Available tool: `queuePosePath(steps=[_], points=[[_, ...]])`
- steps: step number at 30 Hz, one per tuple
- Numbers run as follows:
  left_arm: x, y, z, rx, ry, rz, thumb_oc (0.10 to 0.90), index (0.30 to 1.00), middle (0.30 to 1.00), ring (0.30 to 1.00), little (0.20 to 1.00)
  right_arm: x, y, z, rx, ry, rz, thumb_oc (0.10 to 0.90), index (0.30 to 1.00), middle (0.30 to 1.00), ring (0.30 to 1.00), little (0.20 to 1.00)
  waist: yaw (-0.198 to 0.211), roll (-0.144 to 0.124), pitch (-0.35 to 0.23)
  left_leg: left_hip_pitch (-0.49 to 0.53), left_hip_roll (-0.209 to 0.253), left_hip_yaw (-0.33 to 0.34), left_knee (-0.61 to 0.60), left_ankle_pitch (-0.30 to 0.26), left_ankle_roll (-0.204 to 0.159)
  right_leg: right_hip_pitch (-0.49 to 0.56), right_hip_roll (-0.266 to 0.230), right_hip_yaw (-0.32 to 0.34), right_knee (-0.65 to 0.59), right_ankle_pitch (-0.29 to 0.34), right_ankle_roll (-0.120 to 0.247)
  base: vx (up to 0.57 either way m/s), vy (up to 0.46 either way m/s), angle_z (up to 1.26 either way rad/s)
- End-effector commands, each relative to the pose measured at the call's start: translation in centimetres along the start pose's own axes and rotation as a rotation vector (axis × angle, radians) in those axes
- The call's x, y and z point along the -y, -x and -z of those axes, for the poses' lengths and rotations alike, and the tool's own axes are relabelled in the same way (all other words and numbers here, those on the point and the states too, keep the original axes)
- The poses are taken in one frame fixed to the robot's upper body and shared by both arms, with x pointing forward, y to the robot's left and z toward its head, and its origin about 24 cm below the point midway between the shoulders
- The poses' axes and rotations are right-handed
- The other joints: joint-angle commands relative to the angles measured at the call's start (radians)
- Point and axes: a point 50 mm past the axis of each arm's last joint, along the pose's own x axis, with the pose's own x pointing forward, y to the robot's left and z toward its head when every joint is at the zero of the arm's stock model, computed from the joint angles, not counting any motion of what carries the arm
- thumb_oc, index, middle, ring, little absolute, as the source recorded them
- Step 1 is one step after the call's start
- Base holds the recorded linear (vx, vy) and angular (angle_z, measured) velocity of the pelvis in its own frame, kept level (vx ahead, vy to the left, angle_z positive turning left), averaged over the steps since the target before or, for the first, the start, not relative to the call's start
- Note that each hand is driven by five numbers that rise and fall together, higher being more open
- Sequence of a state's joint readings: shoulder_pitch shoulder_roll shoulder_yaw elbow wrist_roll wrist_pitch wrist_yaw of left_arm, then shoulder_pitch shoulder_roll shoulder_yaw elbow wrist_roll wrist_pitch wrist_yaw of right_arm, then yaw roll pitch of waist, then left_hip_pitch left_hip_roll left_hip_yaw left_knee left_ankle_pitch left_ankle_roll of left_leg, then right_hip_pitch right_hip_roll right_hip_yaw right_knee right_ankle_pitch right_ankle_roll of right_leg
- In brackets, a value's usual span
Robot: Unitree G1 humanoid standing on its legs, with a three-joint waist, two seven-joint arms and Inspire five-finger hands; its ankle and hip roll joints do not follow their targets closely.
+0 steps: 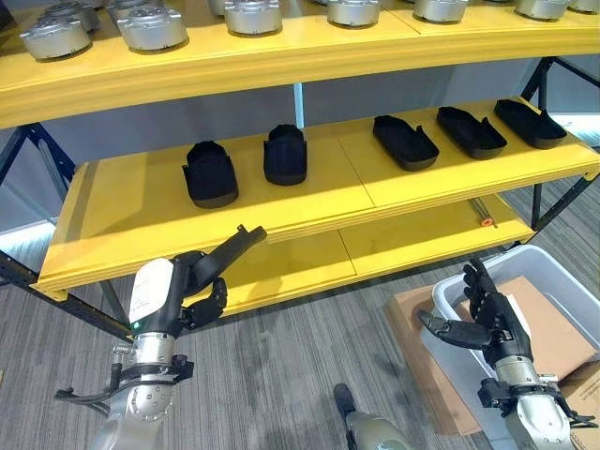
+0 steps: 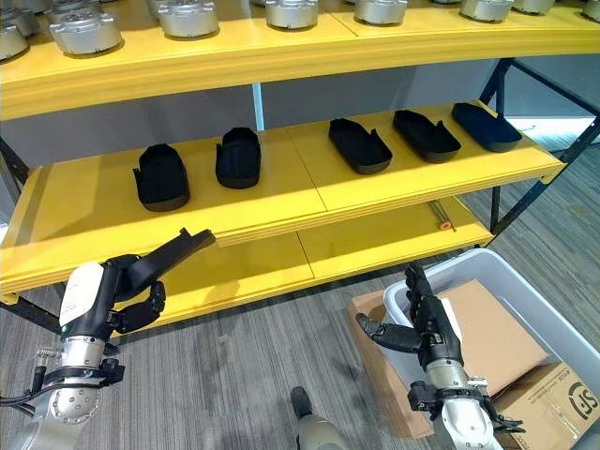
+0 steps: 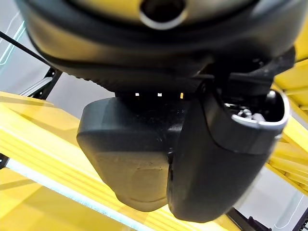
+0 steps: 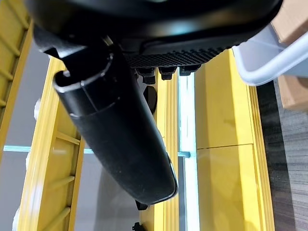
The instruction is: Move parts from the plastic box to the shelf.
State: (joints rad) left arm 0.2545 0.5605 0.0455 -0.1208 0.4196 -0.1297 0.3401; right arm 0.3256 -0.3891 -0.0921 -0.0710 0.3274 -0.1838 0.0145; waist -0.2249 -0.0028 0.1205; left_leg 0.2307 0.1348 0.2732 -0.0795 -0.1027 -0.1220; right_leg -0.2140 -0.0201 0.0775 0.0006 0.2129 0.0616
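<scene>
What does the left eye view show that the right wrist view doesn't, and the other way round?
The left eye view adds the left hand, five black parts laid on the yellow shelf, and silver round parts on the level above. The right wrist view adds a close look at the right hand, thumb straight, holding nothing. Both share that hand, the yellow shelf and the plastic box.
</scene>
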Motion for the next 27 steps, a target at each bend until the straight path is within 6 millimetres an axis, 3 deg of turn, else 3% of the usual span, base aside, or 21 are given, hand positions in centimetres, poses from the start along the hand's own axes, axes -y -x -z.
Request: queuePosePath(steps=[1, 9, 12, 15, 16, 18, 22, 25, 27], points=[[-2.5, -4.9, -3.3, 0.145, 0.007, -0.206, 0.400, 0.300, 0.300, 0.300, 0.300, -0.5, -1.8, -0.6, 0.053, -0.038, 0.105, 0.900, 1.000, 1.000, 1.000, 1.000, 0.077, -0.015, 0.000, -0.136, -0.050, -0.089, 0.119, -0.030, 0.104, 0.154, -0.170, -0.188, 0.020, -0.157, 0.082, 0.00, 0.000, 0.00], [-2.9, -5.1, -3.9, 0.181, -0.012, -0.211, 0.400, 0.300, 0.300, 0.300, 0.300, -1.2, -2.2, -1.3, 0.082, -0.033, 0.073, 0.900, 1.000, 1.000, 1.000, 1.000, 0.092, -0.026, 0.032, -0.177, -0.089, -0.125, 0.191, -0.069, 0.137, 0.155, -0.238, -0.218, 0.097, -0.107, 0.117, -0.02, 0.116, 0.31], [-3.1, -5.1, -3.9, 0.186, -0.025, -0.214, 0.400, 0.300, 0.300, 0.300, 0.300, -1.5, -2.1, -1.3, 0.080, -0.032, 0.059, 0.900, 1.000, 1.000, 1.000, 1.000, 0.081, -0.021, 0.046, -0.160, -0.121, -0.151, 0.168, -0.067, 0.164, 0.110, -0.272, -0.189, 0.217, -0.022, 0.116, 0.03, 0.218, 0.44], [-3.3, -5.1, -3.9, 0.186, -0.027, -0.217, 0.400, 0.300, 0.300, 0.300, 0.300, -1.8, -2.3, -1.6, 0.099, -0.027, 0.039, 0.900, 1.000, 1.000, 1.000, 1.000, 0.069, -0.007, 0.070, -0.147, -0.118, -0.168, 0.143, -0.047, 0.173, 0.020, -0.219, -0.149, 0.319, -0.045, 0.097, 0.01, 0.144, 0.31], [-3.2, -5.0, -3.8, 0.180, -0.023, -0.214, 0.400, 0.300, 0.300, 0.300, 0.300, -1.8, -2.4, -1.7, 0.103, -0.021, 0.034, 0.900, 1.000, 1.000, 1.000, 1.000, 0.060, -0.002, 0.071, -0.131, -0.115, -0.173, 0.124, -0.048, 0.171, -0.014, -0.168, -0.133, 0.319, -0.093, 0.088, 0.07, 0.093, 0.01], [-3.0, -5.0, -3.8, 0.178, -0.017, -0.205, 0.400, 0.300, 0.300, 0.300, 0.300, -1.6, -2.4, -1.8, 0.108, -0.020, 0.035, 0.900, 1.000, 1.000, 1.000, 1.000, 0.052, -0.002, 0.065, -0.114, -0.123, -0.179, 0.095, -0.041, 0.166, -0.051, -0.112, -0.125, 0.266, -0.135, 0.080, 0.13, 0.042, -0.03], [-2.7, -5.1, -3.7, 0.173, -0.002, -0.190, 0.400, 0.300, 0.300, 0.300, 0.300, -1.2, -2.0, -1.7, 0.101, -0.005, 0.044, 0.900, 1.000, 1.000, 1.000, 1.000, 0.047, -0.010, 0.061, -0.073, -0.127, -0.199, 0.057, -0.042, 0.153, -0.046, -0.083, -0.144, 0.112, -0.128, 0.082, 0.14, -0.058, 0.16], [-2.0, -4.8, -3.8, 0.175, 0.012, -0.148, 0.400, 0.300, 0.300, 0.300, 0.300, -0.6, -1.4, -1.5, 0.087, 0.026, 0.050, 0.900, 1.000, 1.000, 1.000, 1.000, 0.030, -0.024, 0.043, -0.025, -0.110, -0.231, 0.048, -0.061, 0.127, -0.034, -0.069, -0.064, 0.027, -0.092, 0.090, 0.29, -0.175, 0.22], [-1.7, -4.7, -3.9, 0.175, 0.020, -0.136, 0.400, 0.300, 0.300, 0.300, 0.300, -0.4, -1.3, -1.3, 0.079, 0.025, 0.056, 0.900, 1.000, 1.000, 1.000, 1.000, 0.030, -0.020, 0.034, -0.016, -0.102, -0.235, 0.047, -0.058, 0.121, -0.021, -0.066, -0.061, 0.024, -0.085, 0.087, 0.19, -0.147, 0.26]])
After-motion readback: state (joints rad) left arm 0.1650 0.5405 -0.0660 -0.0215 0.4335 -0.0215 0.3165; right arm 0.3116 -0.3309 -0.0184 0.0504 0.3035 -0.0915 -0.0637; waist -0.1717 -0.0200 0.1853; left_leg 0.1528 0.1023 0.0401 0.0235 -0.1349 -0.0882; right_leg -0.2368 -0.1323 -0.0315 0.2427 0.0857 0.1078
